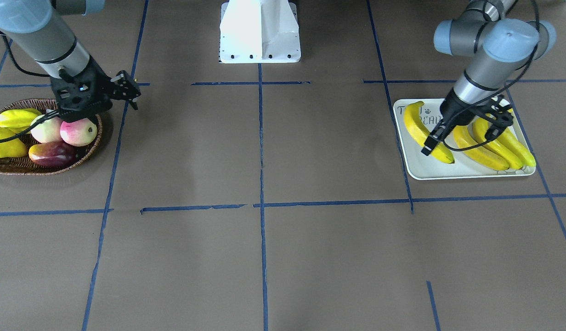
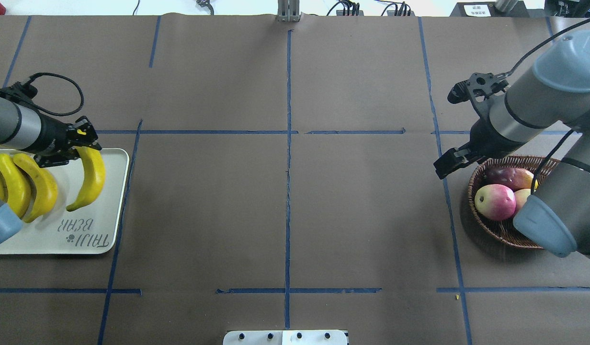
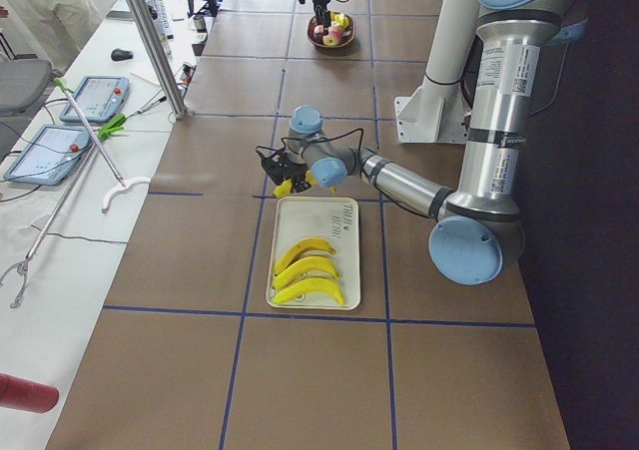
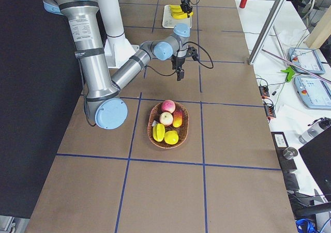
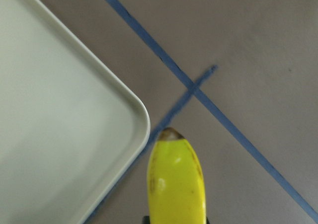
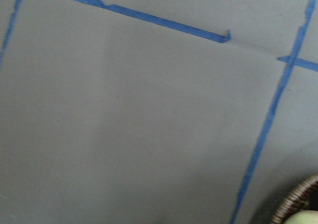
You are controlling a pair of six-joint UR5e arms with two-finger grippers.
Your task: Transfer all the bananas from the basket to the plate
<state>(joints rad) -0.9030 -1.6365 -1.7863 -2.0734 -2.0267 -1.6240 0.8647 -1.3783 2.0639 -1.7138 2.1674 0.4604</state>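
Note:
My left gripper [image 2: 82, 143] is shut on the far end of one banana [image 2: 94, 177] and holds it low over the inner side of the plate [image 2: 84, 239]. In the left wrist view the banana's tip [image 5: 174, 174] shows past the plate's corner [image 5: 139, 114]. I cannot tell whether it rests on the plate. Three more bananas [image 2: 34, 187] lie side by side on the plate. My right gripper [image 2: 448, 165] hangs empty just beside the basket [image 2: 496, 230]; its jaws are not clear. No banana shows in the basket.
The basket [image 1: 16, 168] holds a yellow starfruit [image 1: 16, 118], a plump yellow fruit [image 1: 5, 148], two pink-and-cream round fruits [image 1: 78, 132] and a dark red mango [image 1: 53, 154]. The robot's white base [image 1: 260, 32] stands mid-table. Blue tape lines cross the brown table.

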